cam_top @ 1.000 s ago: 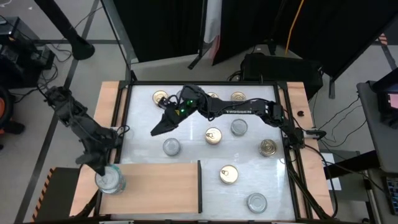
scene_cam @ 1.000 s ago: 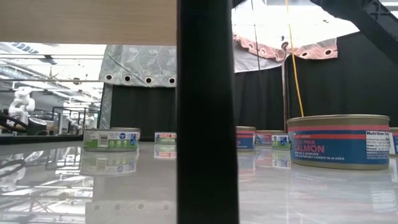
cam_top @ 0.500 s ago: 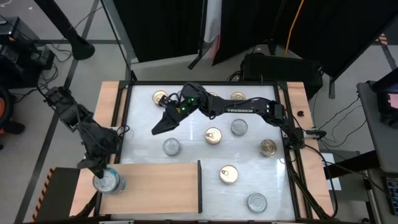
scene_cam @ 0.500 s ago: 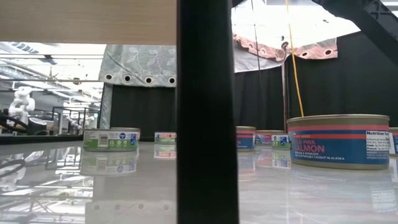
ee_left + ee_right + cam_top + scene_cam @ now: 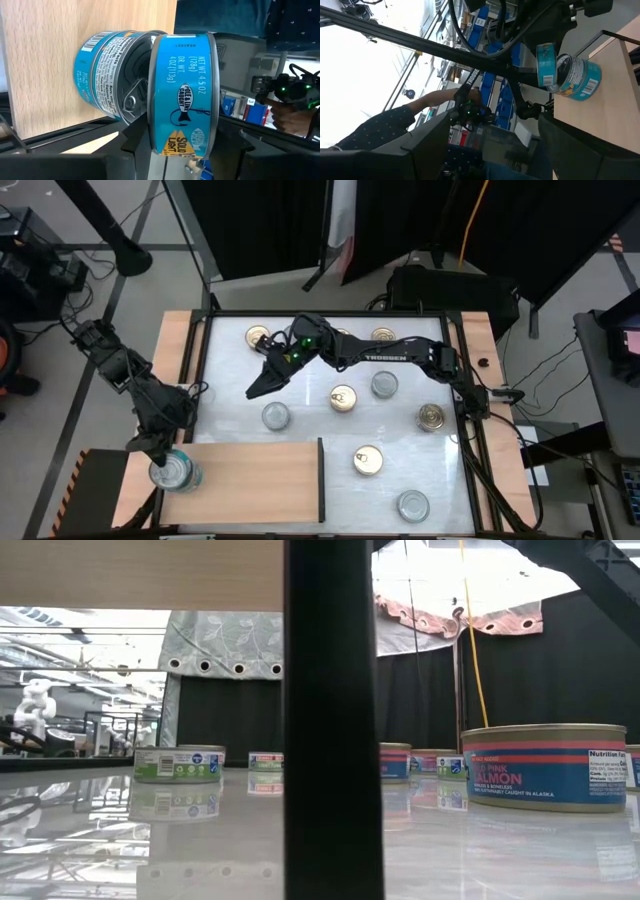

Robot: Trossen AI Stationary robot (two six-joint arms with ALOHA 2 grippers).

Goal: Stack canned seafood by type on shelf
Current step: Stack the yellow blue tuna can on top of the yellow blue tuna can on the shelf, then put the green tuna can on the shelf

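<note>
Readable text:
- Blue tin (image 5: 182, 95) held in the left gripper (image 5: 165, 150): "NET WT 4.5 OZ (128g)", "POLE & LINE CAUGHT", "SOLID LIGHT" (apparently).
- Salmon tin (image 5: 545, 766): "PINK SALMON", "Nutrition Facts".
- Right arm (image 5: 385, 356): "TROSSEN".

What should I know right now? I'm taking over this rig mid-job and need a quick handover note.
Left claw: shut on a blue tin, held just above two stacked tins at the shelf's left end.
Right claw: open, empty, hovering over the white table.
Done: two tins stacked on the shelf.
Left: stack the held tin, then sort the loose tins, gold-lidded and silver-lidded, scattered on the table.
</note>
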